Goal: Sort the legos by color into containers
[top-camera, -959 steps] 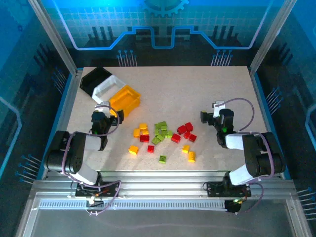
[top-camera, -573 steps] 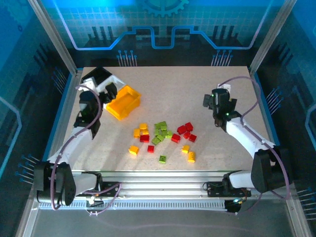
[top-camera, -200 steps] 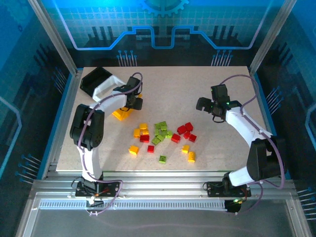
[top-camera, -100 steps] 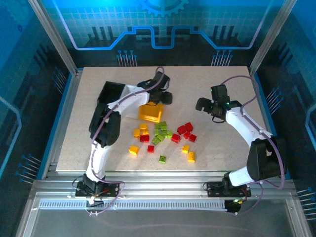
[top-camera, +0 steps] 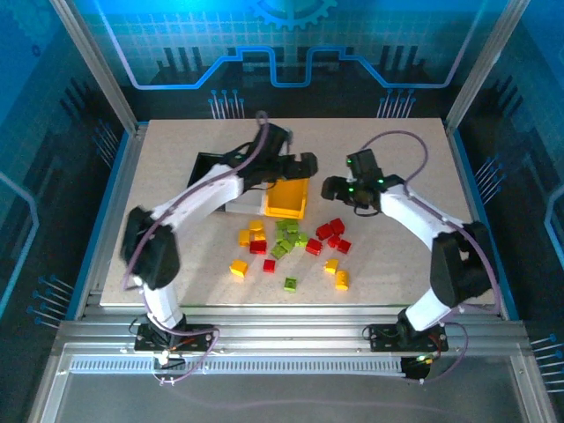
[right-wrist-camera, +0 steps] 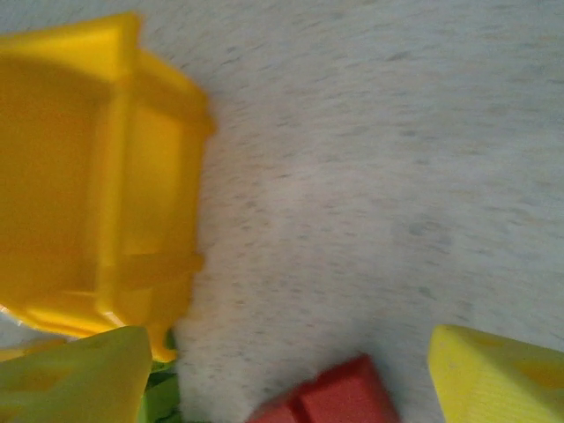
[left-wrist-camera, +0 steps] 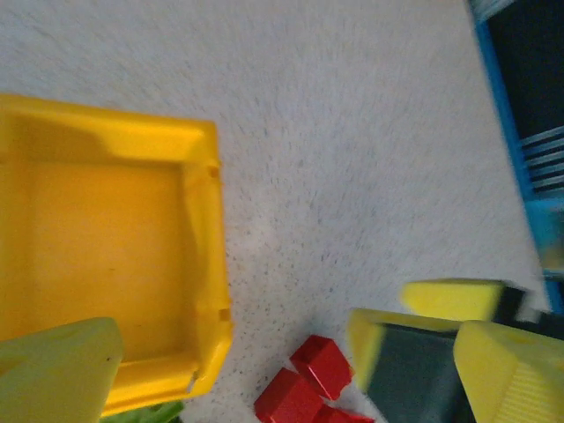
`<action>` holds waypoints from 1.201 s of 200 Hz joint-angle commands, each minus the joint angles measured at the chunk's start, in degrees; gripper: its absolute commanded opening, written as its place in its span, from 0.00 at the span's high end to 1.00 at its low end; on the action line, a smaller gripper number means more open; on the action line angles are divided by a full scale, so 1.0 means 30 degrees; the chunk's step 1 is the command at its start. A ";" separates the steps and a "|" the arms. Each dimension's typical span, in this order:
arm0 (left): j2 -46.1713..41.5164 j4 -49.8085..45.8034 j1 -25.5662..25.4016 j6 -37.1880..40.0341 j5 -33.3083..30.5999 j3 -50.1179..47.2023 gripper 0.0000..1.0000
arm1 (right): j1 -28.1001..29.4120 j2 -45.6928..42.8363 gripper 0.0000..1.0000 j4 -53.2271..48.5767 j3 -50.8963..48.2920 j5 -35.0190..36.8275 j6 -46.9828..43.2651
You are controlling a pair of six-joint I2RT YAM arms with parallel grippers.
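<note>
Legos (top-camera: 289,226) unsorted beside three bins.
Red, yellow-orange and lime green bricks clustered loose just in front of yellow bin (top-camera: 287,201), upright and empty; white bin (top-camera: 245,206) and black bin (top-camera: 210,165) just left of it.

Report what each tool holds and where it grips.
Nothing is held. The left tool and right tool both stand open near the yellow bin, jaws empty.

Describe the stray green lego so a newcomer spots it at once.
Find the yellow bin mid-table; the brick pile lies on its near side. The stray green lego sits alone at that pile's near edge, apart from the other greens bunched beside the bin.
</note>
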 commanded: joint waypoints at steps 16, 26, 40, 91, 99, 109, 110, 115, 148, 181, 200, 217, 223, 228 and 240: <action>-0.5717 0.1714 0.1885 -0.0203 -0.1947 -0.4125 0.01 | 0.1688 0.3037 0.26 0.0514 0.2870 -0.0742 0.0554; -0.6940 0.1910 0.2331 -0.0062 -0.2443 -0.5215 0.01 | 0.1961 0.3844 0.29 0.0482 0.3560 -0.0832 0.0785; -0.8582 0.2685 0.2866 0.0266 -0.2787 -0.6854 0.01 | 0.2262 0.4940 0.34 0.0081 0.4537 -0.0532 0.0980; -1.2463 0.4058 0.3588 0.0604 -0.3573 -1.0179 0.01 | 0.2479 0.7538 0.60 -0.2359 0.7447 0.0868 0.0744; -1.2839 0.3722 0.3641 0.0142 -0.4278 -1.0372 0.01 | 0.2468 0.7819 0.64 -0.2747 0.7810 0.1050 0.0570; -1.3208 0.3565 0.3816 -0.0068 -0.4333 -1.0621 0.01 | 0.2479 0.8079 0.69 -0.3198 0.8124 0.1298 0.0353; -1.3252 0.3573 0.3838 -0.0057 -0.4285 -1.0635 0.01 | 0.2479 0.8096 0.70 -0.3257 0.8150 0.1333 0.0333; -1.3354 0.3608 0.3910 0.0093 -0.4011 -1.0718 0.01 | 0.2461 0.8162 0.73 -0.3412 0.8264 0.1381 0.0216; -1.3418 0.3449 0.3978 0.0101 -0.3218 -1.1008 0.01 | 0.2065 0.8682 1.00 -0.4608 0.9105 0.1718 -0.0136; -1.3202 0.3112 0.3977 -0.0092 -0.3054 -1.1260 0.01 | 0.1176 0.8237 1.00 -0.5383 0.9443 0.2019 -0.1051; -1.2890 0.2023 0.3976 -0.0021 -0.2976 -1.0745 0.01 | -0.0063 0.7536 1.00 -0.5770 0.9117 0.1529 -0.1774; -1.2899 0.1820 0.3976 0.0160 -0.2925 -1.0751 0.01 | -0.1241 0.7000 1.00 -0.5824 0.8615 0.0489 -0.2645; -1.2944 0.1847 0.3978 0.0160 -0.2943 -1.0836 0.01 | -0.1626 0.6894 1.00 -0.5902 0.8493 0.0118 -0.3022; -1.2995 0.1946 0.3980 0.0174 -0.2875 -1.0932 0.01 | -0.1910 0.6829 1.00 -0.5973 0.8419 -0.0133 -0.3295; -1.3011 0.2027 0.3976 0.0145 -0.2779 -1.1067 0.01 | -0.2526 0.6795 1.00 -0.6118 0.8329 -0.0964 -0.4106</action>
